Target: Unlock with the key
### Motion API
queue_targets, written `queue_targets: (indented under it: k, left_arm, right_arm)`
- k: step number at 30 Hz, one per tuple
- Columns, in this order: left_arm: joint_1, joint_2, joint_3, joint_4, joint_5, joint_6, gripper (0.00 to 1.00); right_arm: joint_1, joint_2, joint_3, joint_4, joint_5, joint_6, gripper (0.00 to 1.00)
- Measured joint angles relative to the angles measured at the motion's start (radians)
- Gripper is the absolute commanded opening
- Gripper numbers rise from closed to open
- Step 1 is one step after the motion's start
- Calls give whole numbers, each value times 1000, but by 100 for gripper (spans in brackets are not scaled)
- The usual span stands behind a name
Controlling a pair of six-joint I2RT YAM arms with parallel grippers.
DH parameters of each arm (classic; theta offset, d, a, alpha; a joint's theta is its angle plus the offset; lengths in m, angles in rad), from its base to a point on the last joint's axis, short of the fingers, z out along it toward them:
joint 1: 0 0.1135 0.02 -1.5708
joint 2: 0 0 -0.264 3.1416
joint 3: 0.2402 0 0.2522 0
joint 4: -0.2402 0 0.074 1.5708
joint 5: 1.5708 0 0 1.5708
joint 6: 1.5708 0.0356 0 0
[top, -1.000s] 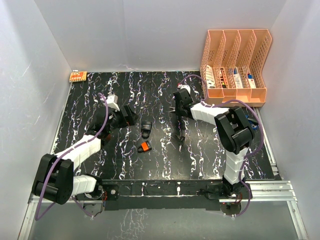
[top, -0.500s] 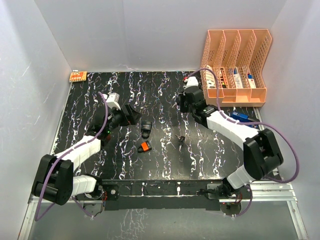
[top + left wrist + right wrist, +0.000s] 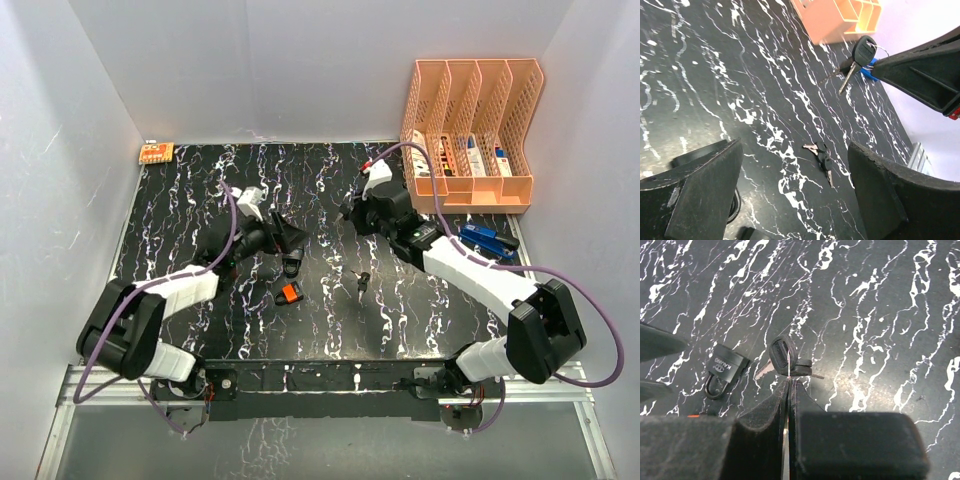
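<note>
The worktop is black with white marble-like veins. At upper right, the file rack is peach-orange. Mid-frame lie an all-black padlock and an orange-and-black padlock. The key has a black head. The cables are purple.

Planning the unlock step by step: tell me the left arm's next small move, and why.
Probably move the left tool over to the right one and close on the key it holds. The tool is open beside the padlock, which lies loose on the table, while the right tool already pinches a key; the key likely needs re-gripping between the hands first.
</note>
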Motion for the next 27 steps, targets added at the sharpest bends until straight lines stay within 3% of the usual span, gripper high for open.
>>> queue_targets:
  k: [7,17,27]
  left_arm:
    - [-74,131,11,137,16,-71,75]
    - [-85,207,10,367,39,-163,71]
    - [-95,263,10,448,79,-185,64]
  right_arm:
    - [34,1,-1,19,-23,9,0]
    - [68,12,-13,47,-46,31,0]
    - [100,39,-18,50,-51,39,0]
